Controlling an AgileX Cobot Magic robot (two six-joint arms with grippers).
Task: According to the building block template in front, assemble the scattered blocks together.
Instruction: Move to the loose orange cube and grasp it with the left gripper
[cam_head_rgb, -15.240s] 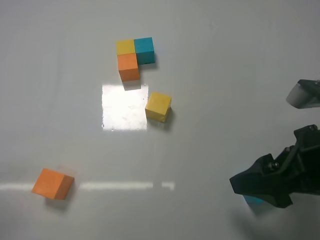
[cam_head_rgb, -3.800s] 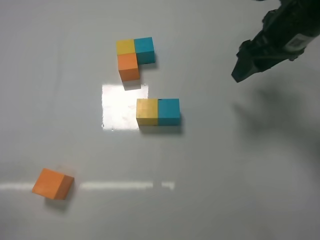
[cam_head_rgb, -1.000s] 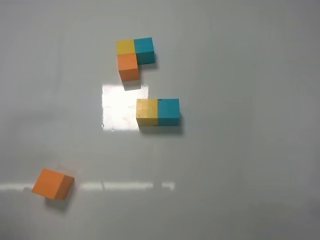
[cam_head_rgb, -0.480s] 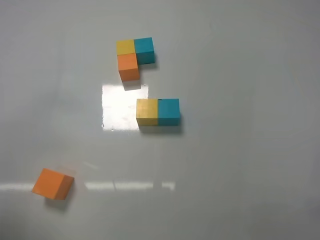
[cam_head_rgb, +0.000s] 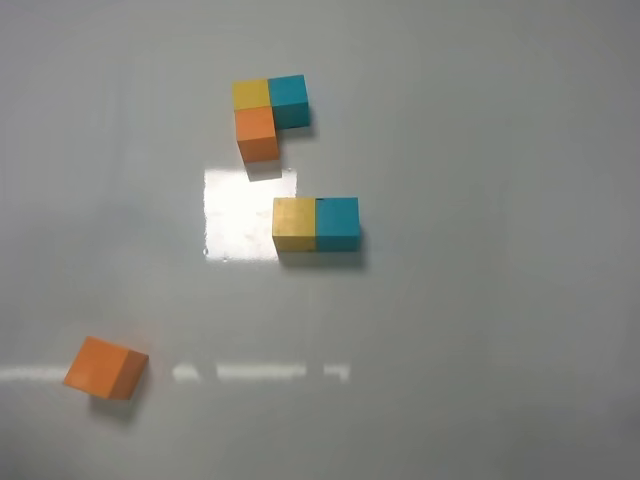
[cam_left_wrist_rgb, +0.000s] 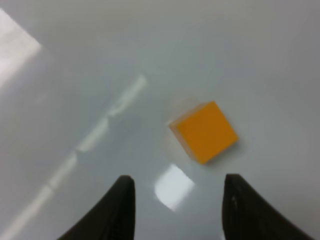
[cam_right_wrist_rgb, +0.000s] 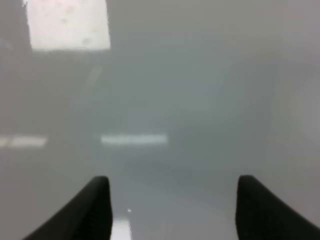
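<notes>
The left claw (cam_left_wrist_rgb: 177, 182) is spread wide and empty above the counter (cam_head_rgb: 500, 300), with the orange cube (cam_head_rgb: 105, 367) lying just ahead of its gap, toward the near left corner; the right claw (cam_right_wrist_rgb: 172, 180) is also wide and grips nothing. About the middle of the counter the yellow cube (cam_head_rgb: 294, 222) and the teal cube (cam_head_rgb: 337, 222) sit side by side, touching. The building block template (cam_head_rgb: 262, 110) lies beyond them, near the far edge, apart from the pair.

High view straight down; left wrist close, shares orange cube (cam_head_rgb: 105, 367); right wrist seemingly tabletop (cam_right_wrist_rgb: 200, 100).
</notes>
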